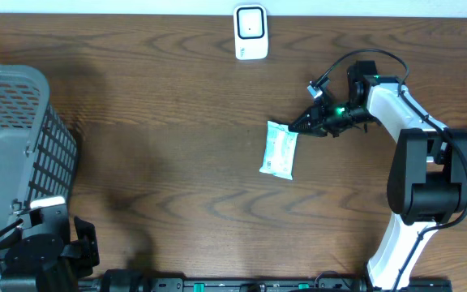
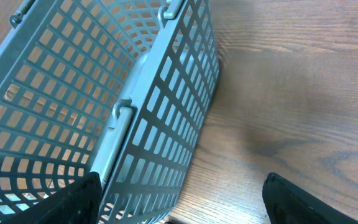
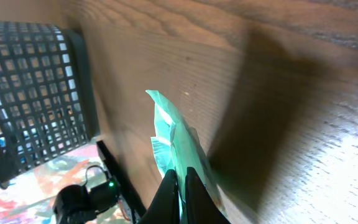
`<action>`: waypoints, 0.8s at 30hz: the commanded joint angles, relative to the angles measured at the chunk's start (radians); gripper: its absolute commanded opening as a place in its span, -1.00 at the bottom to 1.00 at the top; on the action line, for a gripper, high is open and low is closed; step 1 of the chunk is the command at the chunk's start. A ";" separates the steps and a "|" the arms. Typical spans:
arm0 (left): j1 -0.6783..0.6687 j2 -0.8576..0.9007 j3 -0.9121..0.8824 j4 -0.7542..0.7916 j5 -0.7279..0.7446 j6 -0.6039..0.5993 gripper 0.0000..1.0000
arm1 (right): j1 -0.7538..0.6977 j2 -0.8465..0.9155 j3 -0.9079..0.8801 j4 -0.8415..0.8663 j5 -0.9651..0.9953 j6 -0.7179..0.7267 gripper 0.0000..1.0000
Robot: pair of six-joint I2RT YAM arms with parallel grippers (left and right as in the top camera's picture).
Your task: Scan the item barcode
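The right gripper (image 3: 180,186) has its jaws pressed together at the upper right corner of the pouch (image 1: 280,150), which is held up off the table near the middle of the overhead frame. From the wrist view I cannot tell how much of the pouch's sealed edge the jaws have nipped.

That is the main risk. If only a sliver is caught, the slick, floppy pack could slip out or sag on the way, so that the barcode faces away from the scanner (image 1: 250,32), which stands well apart at the top centre edge.

The left gripper (image 2: 179,208) sits at the lower left with its jaws wide and nothing between them, beside the grey basket (image 1: 23,105), clear of the work.

The table (image 1: 177,162) is dark, grained wood, flat and otherwise bare between pouch and scanner. A pale wall strip runs along the top of the overhead frame.
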 commanded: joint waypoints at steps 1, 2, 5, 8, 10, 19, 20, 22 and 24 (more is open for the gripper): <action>0.000 -0.003 0.006 0.000 -0.016 0.013 0.67 | -0.005 -0.019 -0.003 0.010 0.207 0.019 -0.23; 0.000 -0.003 0.006 0.000 -0.016 0.013 0.67 | -0.003 -0.019 -0.003 -0.002 0.300 0.039 0.47; 0.000 -0.003 0.006 0.000 -0.016 0.013 0.67 | 0.002 -0.019 -0.005 -0.003 0.393 0.089 0.98; 0.000 -0.003 0.006 0.000 -0.016 0.013 0.67 | 0.005 -0.019 -0.008 -0.019 0.421 0.183 0.98; 0.000 -0.003 0.006 0.000 -0.016 0.013 0.66 | 0.017 -0.019 -0.016 -0.035 0.420 0.240 0.99; 0.000 -0.003 0.006 0.000 -0.016 0.013 0.67 | 0.150 -0.019 -0.051 -0.074 0.659 0.683 0.99; 0.000 -0.003 0.006 0.000 -0.016 0.013 0.67 | 0.164 -0.019 -0.063 -0.063 0.695 0.752 0.99; 0.000 -0.003 0.006 0.000 -0.016 0.013 0.66 | 0.182 -0.018 -0.098 -0.019 0.742 0.843 0.99; 0.000 -0.003 0.006 0.000 -0.016 0.013 0.67 | 0.193 -0.015 -0.136 0.031 0.748 0.889 0.99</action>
